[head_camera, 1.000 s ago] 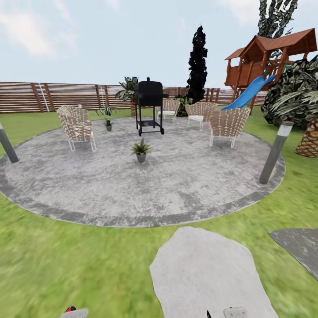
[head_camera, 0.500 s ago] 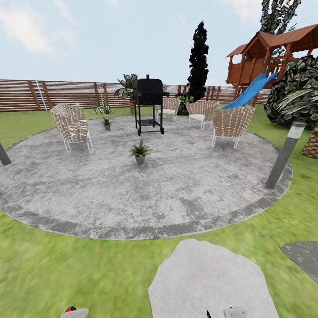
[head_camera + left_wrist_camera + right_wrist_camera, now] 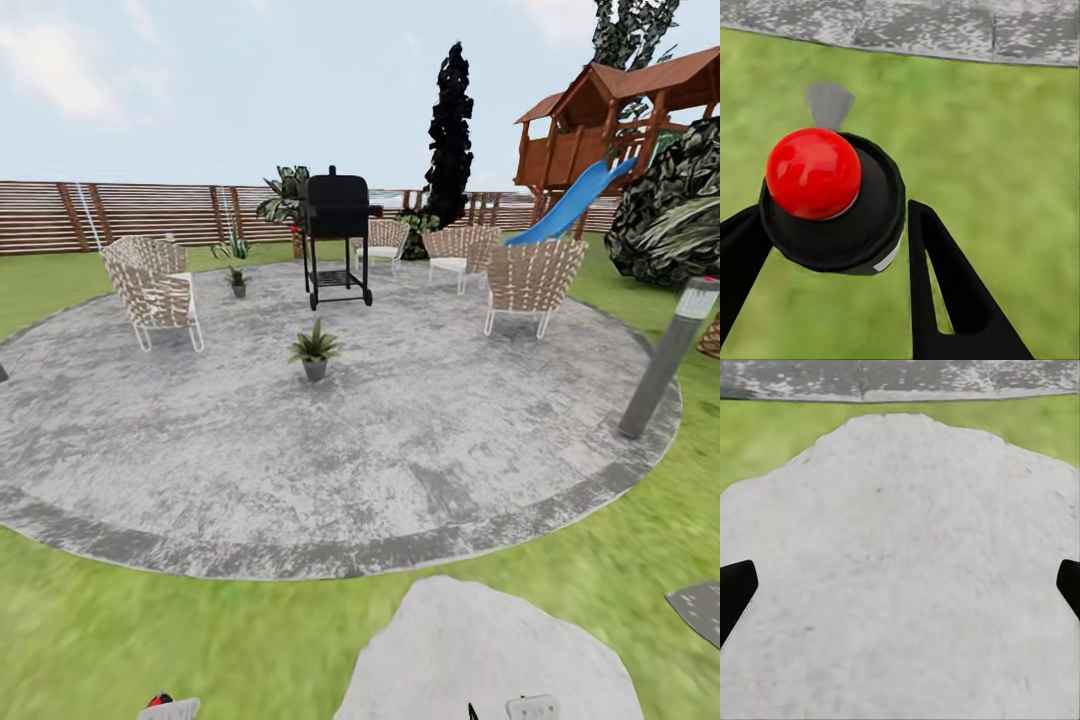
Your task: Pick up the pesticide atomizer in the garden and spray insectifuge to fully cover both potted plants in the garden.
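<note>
On the round mottled grey paved patio, two small green potted plants are seen near a black grill. A dark red-topped pesticide atomizer is clamped in the left gripper. The right gripper is spread wide over a pale stepping stone.

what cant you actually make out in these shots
- Pesticide atomizer, left wrist view: seen end-on, so its red top and dark collar hide the body below.
- Left claw: its fingers run off the frame edge.
- Right claw: just two dark tips at the frame sides.
- Far potted plant, head view: too small to read its leaves.
- Near potted plant: blurred; any spray cover cannot be judged.
</note>
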### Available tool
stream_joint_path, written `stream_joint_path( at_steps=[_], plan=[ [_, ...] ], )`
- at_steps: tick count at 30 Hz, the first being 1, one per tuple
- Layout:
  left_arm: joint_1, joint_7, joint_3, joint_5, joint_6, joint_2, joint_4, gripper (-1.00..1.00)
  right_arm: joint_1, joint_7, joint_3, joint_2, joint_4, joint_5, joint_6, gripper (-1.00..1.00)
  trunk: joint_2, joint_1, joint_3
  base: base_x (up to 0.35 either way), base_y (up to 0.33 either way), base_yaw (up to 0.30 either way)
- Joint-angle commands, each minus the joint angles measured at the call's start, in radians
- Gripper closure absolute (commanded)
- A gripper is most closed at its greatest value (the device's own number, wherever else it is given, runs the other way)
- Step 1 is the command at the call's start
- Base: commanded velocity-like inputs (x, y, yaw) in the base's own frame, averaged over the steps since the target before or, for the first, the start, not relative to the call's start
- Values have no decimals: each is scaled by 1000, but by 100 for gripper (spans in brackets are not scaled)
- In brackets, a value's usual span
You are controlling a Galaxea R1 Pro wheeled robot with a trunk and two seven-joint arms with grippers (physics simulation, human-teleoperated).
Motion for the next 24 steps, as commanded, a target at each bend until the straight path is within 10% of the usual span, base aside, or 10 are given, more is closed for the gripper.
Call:
stream_joint_path(
  at_steps=[1, 24],
  plan=[
    [0, 0, -2, 9, -3, 0, 1, 100, -1, 0, 0, 0, 1, 6, -3, -100, 0, 0, -1, 340, 0, 0],
    [0, 0, -1, 10, -3, 0, -1, 100, -1, 0, 0, 0, 1, 6, -3, -100, 0, 0, -1, 325, 104, 0]
  ],
)
